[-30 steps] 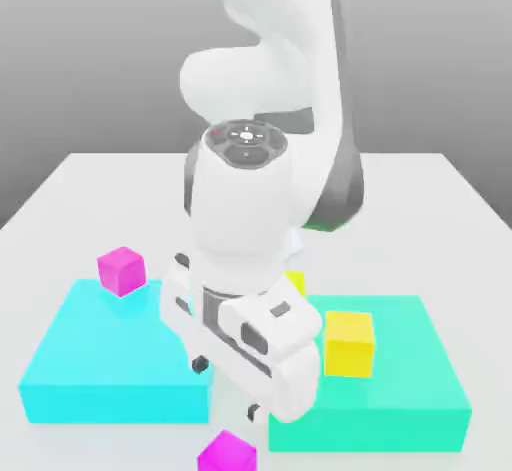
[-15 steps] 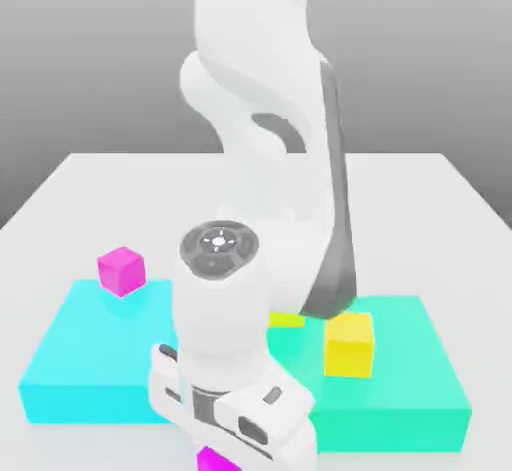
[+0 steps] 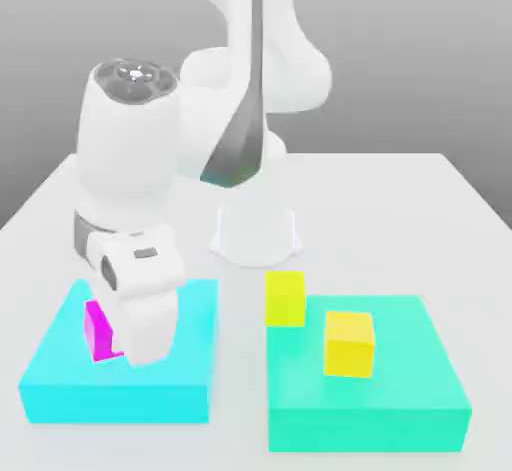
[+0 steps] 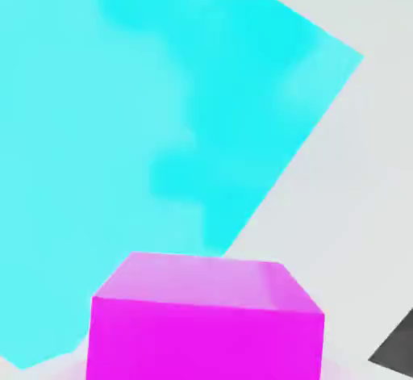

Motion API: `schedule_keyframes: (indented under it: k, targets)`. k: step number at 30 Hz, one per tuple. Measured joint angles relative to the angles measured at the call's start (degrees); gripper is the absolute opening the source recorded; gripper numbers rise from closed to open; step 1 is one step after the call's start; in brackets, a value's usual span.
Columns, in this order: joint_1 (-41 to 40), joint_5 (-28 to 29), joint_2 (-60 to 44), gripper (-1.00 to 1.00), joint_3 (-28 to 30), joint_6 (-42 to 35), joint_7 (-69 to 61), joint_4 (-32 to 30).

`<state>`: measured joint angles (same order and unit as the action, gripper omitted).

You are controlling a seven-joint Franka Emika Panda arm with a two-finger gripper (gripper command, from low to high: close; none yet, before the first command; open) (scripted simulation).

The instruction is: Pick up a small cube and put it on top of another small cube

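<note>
Hand view, nearest item: a magenta cube (image 4: 206, 318) sits directly beneath the camera, with a cyan platform (image 4: 145, 104) below and beyond it and white table (image 4: 355, 209) to one side.

Exterior view: the gripper (image 3: 140, 344) hangs over the cyan platform (image 3: 60, 379) on the exterior view's left, with the magenta cube (image 3: 97, 331) partly hidden at its tip. The jaws are closed down narrow, and by its position the cube appears to be clamped between them; the contact itself is hidden.

Farther right, one yellow cube (image 3: 349, 343) rests on a green platform (image 3: 420, 399); another yellow cube (image 3: 285, 298) stands at that platform's far corner.

Judgement: the cube looks rigid, light and smooth-faced, so best gripped on two opposite flat sides at mid-height to avoid twisting.
</note>
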<state>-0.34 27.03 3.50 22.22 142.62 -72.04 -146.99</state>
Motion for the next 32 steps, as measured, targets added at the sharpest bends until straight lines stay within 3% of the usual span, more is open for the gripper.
schedule_keyframes:
  k: [9, 21, 28, 29, 32]
  targets:
    - [-8.8, 6.1, 17.6, -1.00, 1.8, -7.5, 12.9, -8.6]
    - [-16.7, -0.6, 34.1, -1.00, 8.0, -10.6, 19.1, -21.4]
    - [-15.5, 0.1, 23.0, -1.00, 12.4, 3.6, 19.4, -24.7]
    - [-15.4, 0.3, 21.3, 1.00, 12.9, 5.6, 19.4, -25.0]
    - [-15.4, 0.3, 21.3, 1.00, 12.9, 5.6, 19.4, -25.0]
